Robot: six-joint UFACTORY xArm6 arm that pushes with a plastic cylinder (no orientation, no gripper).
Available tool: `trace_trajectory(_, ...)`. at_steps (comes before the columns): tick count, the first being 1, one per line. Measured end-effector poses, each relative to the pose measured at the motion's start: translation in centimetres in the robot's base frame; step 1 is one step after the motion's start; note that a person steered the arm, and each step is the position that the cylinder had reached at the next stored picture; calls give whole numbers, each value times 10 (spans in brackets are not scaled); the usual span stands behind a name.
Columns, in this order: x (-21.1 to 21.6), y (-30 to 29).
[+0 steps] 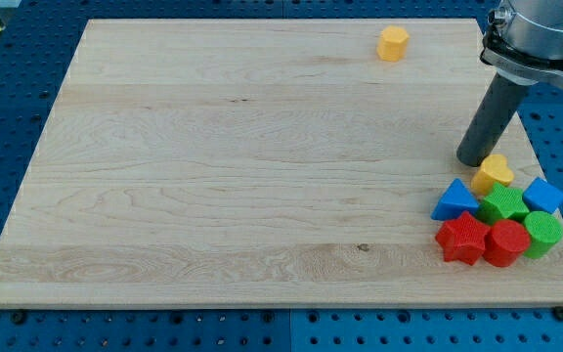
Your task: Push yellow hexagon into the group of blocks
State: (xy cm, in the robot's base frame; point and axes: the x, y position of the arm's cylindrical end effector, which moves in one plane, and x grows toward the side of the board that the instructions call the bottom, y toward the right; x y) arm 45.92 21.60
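Yellow hexagon (393, 44) at table (213, 176) top edge, well apart from my tip (473, 160), which sits just beside yellow heart (495, 172) atop block cluster; no fingers on rod.

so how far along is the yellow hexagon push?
Done: nothing visible. The yellow hexagon block sits alone near the wooden board's top edge, far from the group of blocks at the view's bottom right. In hand: my tip rests beside that group, touching or nearly touching the yellow heart-shaped block. Left: the whole push.

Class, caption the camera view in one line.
My tip rests beside the block cluster, far from the yellow hexagon at the view's top.
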Motion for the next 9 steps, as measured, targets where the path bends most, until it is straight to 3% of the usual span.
trace_trajectory(3,11,6)
trace_trajectory(4,-7,6)
trace_trajectory(5,-64,-14)
trace_trajectory(7,-114,-160)
trace_trajectory(8,-161,-191)
trace_trajectory(9,-217,-184)
